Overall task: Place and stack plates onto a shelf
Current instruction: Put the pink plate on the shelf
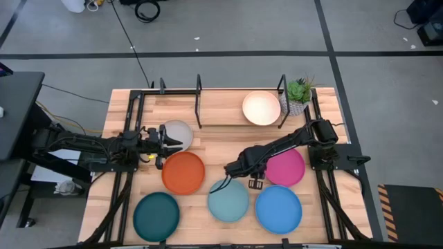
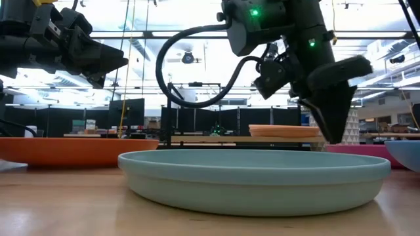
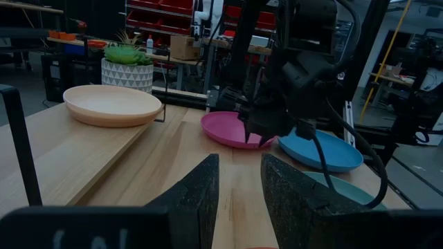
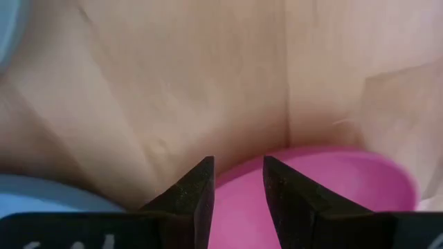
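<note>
tabletop (image 1: 208, 149): light wood planks, smooth
magenta plate (image 4: 325, 190): matt, smooth
my right fingers (image 4: 197, 200): dark, rough-grained
shelf posts (image 1: 199, 93): thin black metal

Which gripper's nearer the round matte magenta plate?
Right. The right gripper hangs beside the round matte magenta plate, at its rim; the left gripper sits far across the table, by the grey-white plate.

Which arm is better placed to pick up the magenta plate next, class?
The right. Its gripper hangs just beside the magenta plate, whose rim shows at its fingers in the right wrist view. The left gripper sits across the table by the grey-white plate.
</note>
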You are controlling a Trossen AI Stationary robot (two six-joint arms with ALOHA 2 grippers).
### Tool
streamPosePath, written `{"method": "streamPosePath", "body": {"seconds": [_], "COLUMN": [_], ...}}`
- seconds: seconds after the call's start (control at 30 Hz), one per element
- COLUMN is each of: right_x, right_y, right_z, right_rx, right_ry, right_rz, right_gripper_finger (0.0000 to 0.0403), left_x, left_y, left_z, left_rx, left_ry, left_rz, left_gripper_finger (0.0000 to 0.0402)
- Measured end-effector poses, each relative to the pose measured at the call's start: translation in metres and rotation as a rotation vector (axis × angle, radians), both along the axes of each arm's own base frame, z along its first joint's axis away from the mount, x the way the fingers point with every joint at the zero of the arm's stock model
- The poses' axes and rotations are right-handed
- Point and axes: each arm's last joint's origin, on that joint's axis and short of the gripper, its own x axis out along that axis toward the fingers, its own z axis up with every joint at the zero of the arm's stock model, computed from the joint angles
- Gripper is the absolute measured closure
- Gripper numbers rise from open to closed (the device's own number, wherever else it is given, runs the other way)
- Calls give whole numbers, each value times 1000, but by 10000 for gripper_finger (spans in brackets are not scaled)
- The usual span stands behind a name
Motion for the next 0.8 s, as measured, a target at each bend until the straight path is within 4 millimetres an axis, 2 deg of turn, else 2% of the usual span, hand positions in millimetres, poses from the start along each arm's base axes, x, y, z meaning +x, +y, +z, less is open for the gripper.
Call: {"method": "streamPosePath", "body": {"seconds": [0.43,0.63,0.8], "right_x": [-6,-6,-6], "right_y": [5,2,0], "right_z": [2,2,2], "right_rx": [44,80,12], "right_ry": [66,91,84], "right_rz": [-59,-191,-351], "right_gripper_finger": [263,221,183], "left_x": [0,0,0], "left_y": [0,0,-5], "left_z": [0,4,9], "left_rx": [0,0,58], "left_ry": [3,-37,-76], "left_rz": [0,-4,-75], "left_gripper_finger": [287,287,287]}}
